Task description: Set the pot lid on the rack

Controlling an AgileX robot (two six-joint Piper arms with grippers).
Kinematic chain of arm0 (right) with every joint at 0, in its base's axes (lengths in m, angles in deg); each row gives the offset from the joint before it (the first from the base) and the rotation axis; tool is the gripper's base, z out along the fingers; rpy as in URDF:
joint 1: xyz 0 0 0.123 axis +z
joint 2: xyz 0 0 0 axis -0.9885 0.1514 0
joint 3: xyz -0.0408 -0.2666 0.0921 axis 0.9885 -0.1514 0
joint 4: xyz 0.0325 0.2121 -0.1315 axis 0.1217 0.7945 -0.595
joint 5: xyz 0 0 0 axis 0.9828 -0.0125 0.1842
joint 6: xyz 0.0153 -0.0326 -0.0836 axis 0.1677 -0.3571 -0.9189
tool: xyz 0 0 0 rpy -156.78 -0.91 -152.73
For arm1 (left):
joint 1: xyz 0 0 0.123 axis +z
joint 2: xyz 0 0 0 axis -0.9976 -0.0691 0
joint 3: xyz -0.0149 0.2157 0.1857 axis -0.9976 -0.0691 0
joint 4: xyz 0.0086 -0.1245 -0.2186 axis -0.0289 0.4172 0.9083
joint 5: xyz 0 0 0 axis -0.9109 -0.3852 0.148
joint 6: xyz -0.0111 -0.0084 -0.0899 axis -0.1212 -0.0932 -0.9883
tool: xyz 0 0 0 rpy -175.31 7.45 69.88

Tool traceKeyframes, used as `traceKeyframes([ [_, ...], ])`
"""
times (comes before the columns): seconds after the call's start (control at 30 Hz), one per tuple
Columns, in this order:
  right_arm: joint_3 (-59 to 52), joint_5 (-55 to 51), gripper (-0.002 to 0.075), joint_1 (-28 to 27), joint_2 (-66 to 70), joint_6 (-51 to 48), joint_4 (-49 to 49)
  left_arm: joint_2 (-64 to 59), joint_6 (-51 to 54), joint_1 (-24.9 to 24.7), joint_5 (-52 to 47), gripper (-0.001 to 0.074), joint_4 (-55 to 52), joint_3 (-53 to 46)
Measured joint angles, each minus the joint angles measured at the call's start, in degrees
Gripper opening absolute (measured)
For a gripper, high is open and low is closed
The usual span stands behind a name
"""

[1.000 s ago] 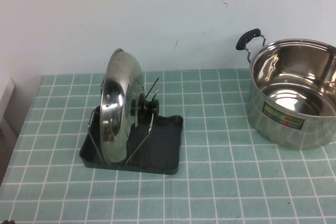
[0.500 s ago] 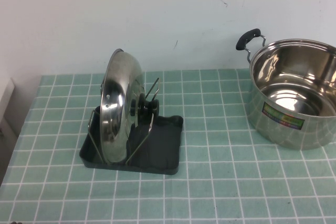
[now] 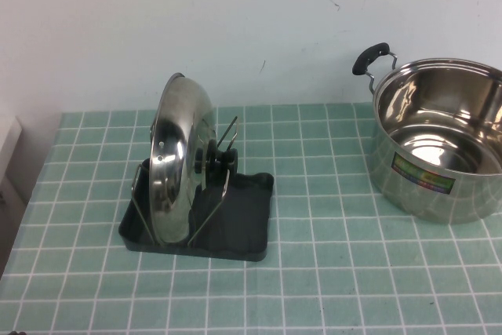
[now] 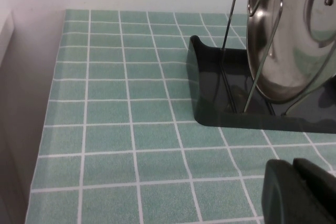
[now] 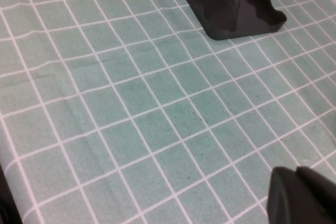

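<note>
High view: we find the pot lid [image 3: 179,158] standing on edge in the rack [image 3: 235,221], leaned between the wire holders, black knob facing the steel pot [image 3: 441,137], which sits well apart on the robot's right side of the green tiled table [image 3: 329,272]. Neither arm shows here, so we judge both are parked off the table and the placing looks done. Left wrist view: the left gripper [image 4: 302,192] shows only as a dark corner of its body; we cannot tell whether its jaws are open or closed. Ahead of it, near but not touching, lies the rack's tray [image 4: 210,85], with the lid's shiny dome [image 4: 294,40] upright behind a wire holder [image 4: 262,51]; the lid's plane runs roughly away from these jaws, edge down in the tray. Nothing stands between. Right wrist view: the right gripper [image 5: 304,198] likewise shows only a dark corner, jaw state unreadable. Bare tiles lie before it, and the scalloped end of the rack [image 5: 236,9] sits well ahead; the lid itself is out of this view. We judge the left arm the nearer, should any adjusting be wanted; a nudge to the wires could tip the lid.
</note>
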Motion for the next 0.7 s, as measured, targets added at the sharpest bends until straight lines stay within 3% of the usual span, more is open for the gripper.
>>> traceKeyframes([
  [0.7, 0.0, 0.0, -0.0001, 0.0, 0.0, 0.0, 0.0, 0.0, -2.2, 2.2, 0.0, -0.0002, -1.9, 0.0],
])
